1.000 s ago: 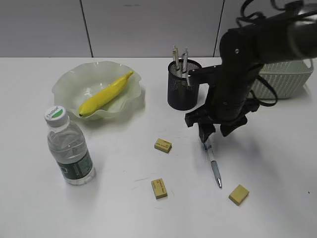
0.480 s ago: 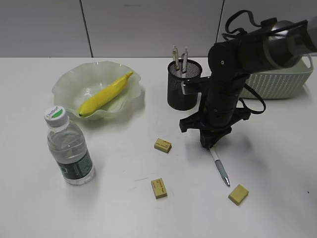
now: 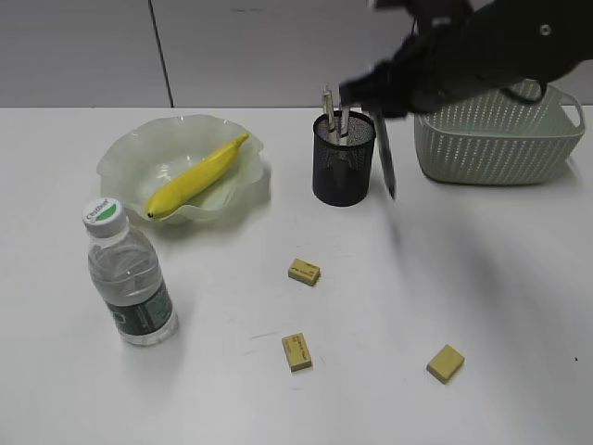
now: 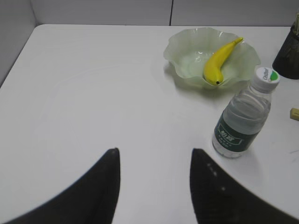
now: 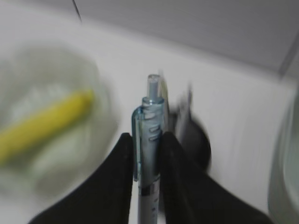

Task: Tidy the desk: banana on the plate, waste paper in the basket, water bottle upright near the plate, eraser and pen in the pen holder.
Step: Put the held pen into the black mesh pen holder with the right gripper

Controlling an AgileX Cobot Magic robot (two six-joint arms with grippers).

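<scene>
while the right gripper [image 5: 148,158] is clamped on the pen [image 5: 148,140], the piece hangs point-down just right of the pen holder [image 3: 344,159], in the air above the desk [image 3: 232,389].
- left gripper [image 4: 155,179]: jaws apart, nothing between them, well left of the holder.
- pen holder: black mesh cup, two pens standing in it.
- banana [image 3: 197,175]: lying in the plate [image 3: 125,153], well left of the holder.
- water bottle [image 3: 129,276]: upright, left and nearer than the holder, near the plate.
- erasers: three on the desk in front of the holder [image 3: 304,272], [image 3: 297,352], [image 3: 446,363].
- basket [image 3: 496,144]: just right of the holder; its inside is not visible.
- step in hand, by my reading: pen to holder. next calls for carrying it left over the rim, lowering it and letting go.
- hard to make out: the arm is motion-blurred; no waste paper in sight.
</scene>
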